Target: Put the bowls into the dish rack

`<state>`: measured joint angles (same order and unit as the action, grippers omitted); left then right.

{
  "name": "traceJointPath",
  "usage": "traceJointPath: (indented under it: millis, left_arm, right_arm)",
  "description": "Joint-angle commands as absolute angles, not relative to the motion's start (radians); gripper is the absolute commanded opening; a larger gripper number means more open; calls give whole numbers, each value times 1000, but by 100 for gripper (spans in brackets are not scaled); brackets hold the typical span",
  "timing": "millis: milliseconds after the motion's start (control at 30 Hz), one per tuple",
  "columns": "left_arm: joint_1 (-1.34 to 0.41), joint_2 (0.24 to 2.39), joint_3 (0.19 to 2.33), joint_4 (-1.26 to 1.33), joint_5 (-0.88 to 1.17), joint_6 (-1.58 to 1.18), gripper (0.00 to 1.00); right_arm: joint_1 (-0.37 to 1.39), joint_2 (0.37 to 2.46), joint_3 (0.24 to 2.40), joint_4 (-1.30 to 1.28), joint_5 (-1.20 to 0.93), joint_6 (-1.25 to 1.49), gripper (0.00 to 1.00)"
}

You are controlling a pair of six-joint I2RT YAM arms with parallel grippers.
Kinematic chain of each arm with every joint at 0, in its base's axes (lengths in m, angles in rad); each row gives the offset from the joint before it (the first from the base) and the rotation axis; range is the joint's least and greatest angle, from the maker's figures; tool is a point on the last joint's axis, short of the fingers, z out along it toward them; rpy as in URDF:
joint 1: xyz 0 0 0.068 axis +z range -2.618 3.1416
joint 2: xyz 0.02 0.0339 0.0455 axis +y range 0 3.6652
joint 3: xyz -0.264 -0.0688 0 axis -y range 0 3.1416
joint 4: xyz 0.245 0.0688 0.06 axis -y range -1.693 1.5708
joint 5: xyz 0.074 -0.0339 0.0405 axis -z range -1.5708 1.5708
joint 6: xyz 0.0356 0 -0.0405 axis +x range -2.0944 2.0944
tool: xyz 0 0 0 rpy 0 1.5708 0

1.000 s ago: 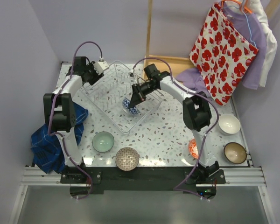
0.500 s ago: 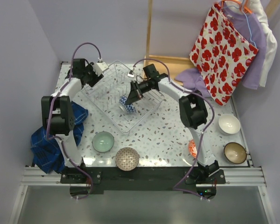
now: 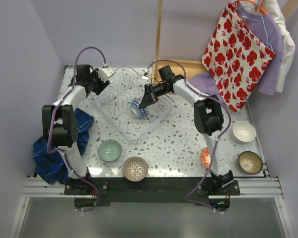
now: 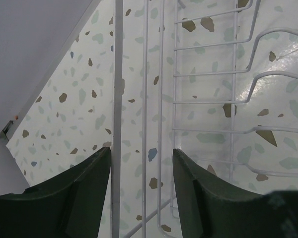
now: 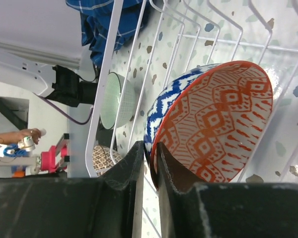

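The clear dish rack stands at the far middle of the table. My right gripper is shut on the rim of a red/orange patterned bowl with a blue outside, holding it on edge inside the rack; the right wrist view shows the bowl pinched between my fingers among the wires. My left gripper is open at the rack's far left corner, with rack wires between its fingers. On the table lie a pale green bowl, a brown net-patterned bowl, a white bowl, a brown glazed bowl and an orange bowl partly hidden behind the right arm.
A blue cloth lies at the left edge. A shallow wooden box, a purple cloth and a hanging red-flowered bag are at the back right. Walls close in on the left and the back.
My right gripper has carried the bowl slightly farther into the rack and turned it more on edge. The left gripper has stayed at about the same place at the rack's corner.
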<state>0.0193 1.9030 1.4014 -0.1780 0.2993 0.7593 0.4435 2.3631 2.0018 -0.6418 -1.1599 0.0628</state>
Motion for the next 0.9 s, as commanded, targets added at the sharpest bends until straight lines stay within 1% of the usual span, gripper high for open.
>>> traceJointPath:
  millis: [0,100,133,200,300,333,400,533,667,867]
  left_arm:
    - [17,1842,1378,-130,322,721,58]
    - [11,1833,1367,-126,322,718,58]
    - [12,1832,1362,-123,322,712,58]
    - [11,1827,1353,-115,324,706,58]
    - [8,1816,1341,-101,325,689,58]
    - [9,1813,1338,-97,330,680,58]
    - [8,1806,1330,-84,330,672,58]
    - [9,1796,1321,-64,333,661,58]
    - [9,1789,1318,-54,333,653,58]
    - [9,1755,1304,-15,334,624,58]
  right_arm:
    - [417,2387,2008,-699,-974,21,23]
    - [410,2379,2006,-699,-944,18,30]
    - [407,2367,2005,-698,-934,15,35]
    - [396,2355,2011,-701,-894,6,38]
    - [382,2318,2025,-718,-815,-69,49]
    - [379,2306,2025,-718,-790,-101,51]
    - [371,2264,2008,-698,-740,-123,52]
    - [367,2221,1977,-666,-724,-149,53]
    - [368,2192,1973,-660,-683,-117,54]
    - [383,2069,1913,-676,-617,-189,56]
